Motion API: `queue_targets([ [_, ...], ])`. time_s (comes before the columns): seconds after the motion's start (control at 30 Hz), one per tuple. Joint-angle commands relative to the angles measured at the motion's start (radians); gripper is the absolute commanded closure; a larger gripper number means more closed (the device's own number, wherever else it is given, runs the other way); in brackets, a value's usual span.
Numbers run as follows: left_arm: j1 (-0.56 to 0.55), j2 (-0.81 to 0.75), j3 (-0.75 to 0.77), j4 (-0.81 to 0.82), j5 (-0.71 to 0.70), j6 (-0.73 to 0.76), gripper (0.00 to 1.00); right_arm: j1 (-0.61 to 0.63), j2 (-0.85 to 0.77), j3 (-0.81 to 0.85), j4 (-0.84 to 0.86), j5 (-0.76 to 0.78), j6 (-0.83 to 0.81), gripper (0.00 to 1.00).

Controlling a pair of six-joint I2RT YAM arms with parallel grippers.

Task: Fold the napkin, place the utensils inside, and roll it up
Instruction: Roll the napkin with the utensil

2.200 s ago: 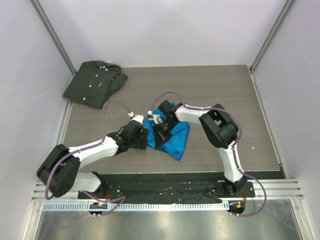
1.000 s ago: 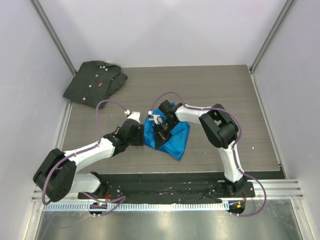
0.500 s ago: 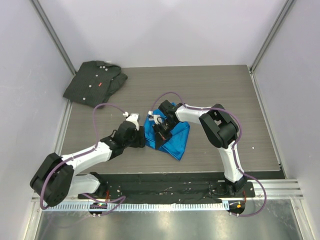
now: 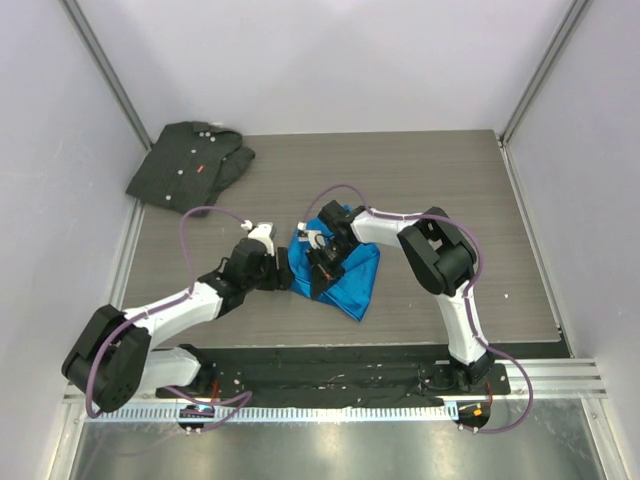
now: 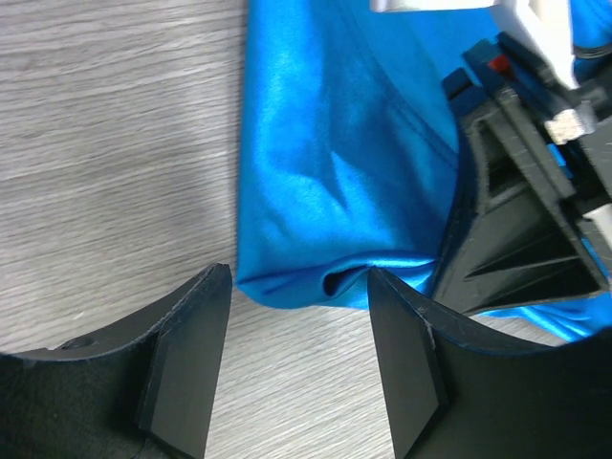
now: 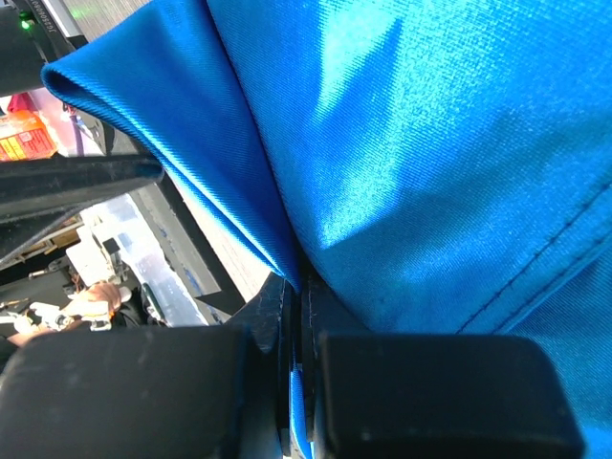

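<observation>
The bright blue napkin [image 4: 345,275] lies bunched and partly rolled in the middle of the table. It fills much of the left wrist view [image 5: 335,172] and the right wrist view [image 6: 411,143]. My right gripper [image 4: 318,272] is shut on a fold of the napkin, with cloth pinched between its jaws [image 6: 298,316]. My left gripper [image 4: 283,277] is open just left of the napkin's rolled edge, its fingertips [image 5: 206,316] on either side of bare table before the roll's end. The knife is hidden.
A dark grey-black buttoned shirt [image 4: 190,165] lies at the table's back left corner. Grey wood-grain table [image 4: 440,180] stretches behind and to the right. Walls enclose the left, back and right sides.
My left gripper has risen a little and now sits at the napkin's left edge. The right gripper and the napkin have stayed in place.
</observation>
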Motion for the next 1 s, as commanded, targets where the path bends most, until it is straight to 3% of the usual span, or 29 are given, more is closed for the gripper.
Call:
queue_targets([
  [0.0, 0.004, 0.009, -0.002, 0.089, 0.036, 0.004, 0.37, 0.001, 0.037, 0.003, -0.048, 0.044, -0.026, 0.99],
  [0.43, 0.006, 0.045, -0.004, 0.115, 0.042, 0.004, 0.48, -0.002, 0.049, 0.010, -0.053, 0.029, -0.026, 0.99],
  [0.73, 0.006, -0.014, -0.041, 0.137, 0.074, 0.001, 0.29, -0.012, 0.078, 0.020, -0.061, 0.021, -0.017, 0.99],
  [0.97, 0.007, -0.030, -0.054, 0.137, 0.079, -0.002, 0.29, -0.022, 0.094, 0.024, -0.067, 0.014, -0.017, 0.99],
])
